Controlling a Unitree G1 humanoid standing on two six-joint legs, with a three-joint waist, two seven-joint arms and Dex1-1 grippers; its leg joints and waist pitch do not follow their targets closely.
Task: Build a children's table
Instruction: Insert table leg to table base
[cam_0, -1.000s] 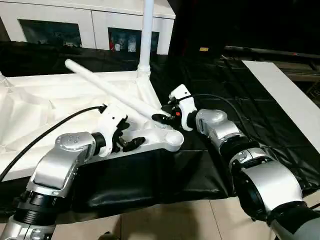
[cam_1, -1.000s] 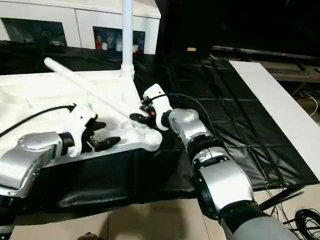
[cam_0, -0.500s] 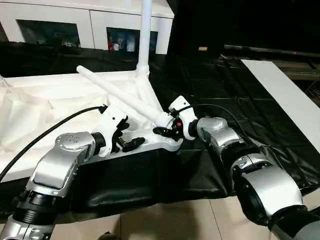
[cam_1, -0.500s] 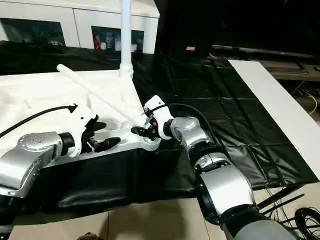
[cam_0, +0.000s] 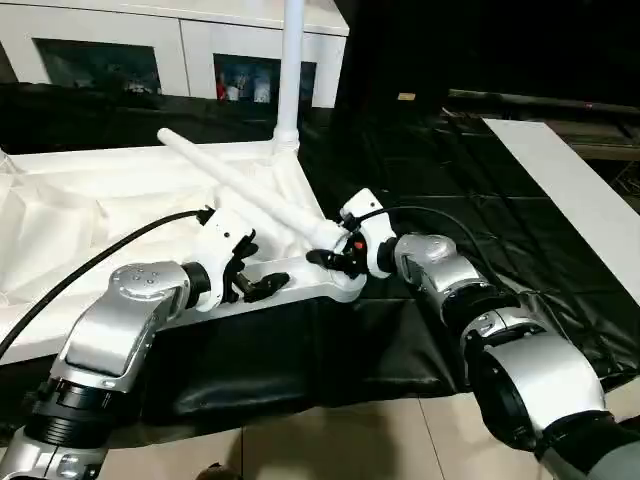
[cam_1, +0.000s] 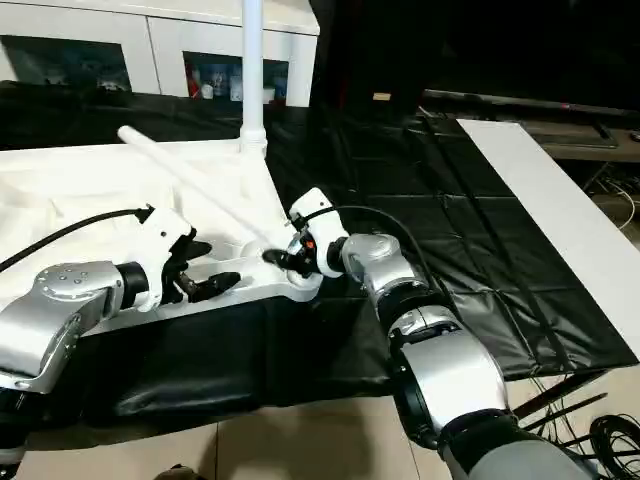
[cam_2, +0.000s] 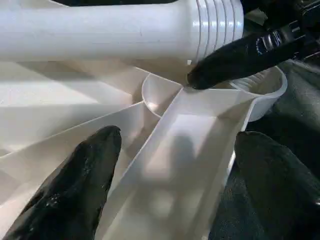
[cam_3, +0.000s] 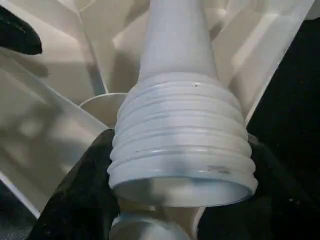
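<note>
The white tabletop (cam_0: 100, 200) lies upside down on a black sheet, ribs up. One white leg (cam_0: 291, 70) stands upright in its far right corner socket. My right gripper (cam_0: 330, 248) is shut on the threaded end of a second leg (cam_0: 245, 185), which slants up and away to the left. In the right wrist view that threaded end (cam_3: 180, 150) hovers just above the near right corner socket (cam_0: 345, 283). My left gripper (cam_0: 255, 270) is open, and its fingers (cam_2: 85, 175) straddle the tabletop's near rim without holding it.
A white cabinet with dark glass doors (cam_0: 190, 50) stands behind the work. The black sheet (cam_0: 430, 150) spreads to the right, up to a white board (cam_0: 580, 190). Tiled floor (cam_0: 330, 440) lies in front. A black cable (cam_0: 100, 265) runs to my left wrist.
My right gripper has brought the slanted leg's threaded end a little lower over the near right corner socket. The left arm has stayed put.
</note>
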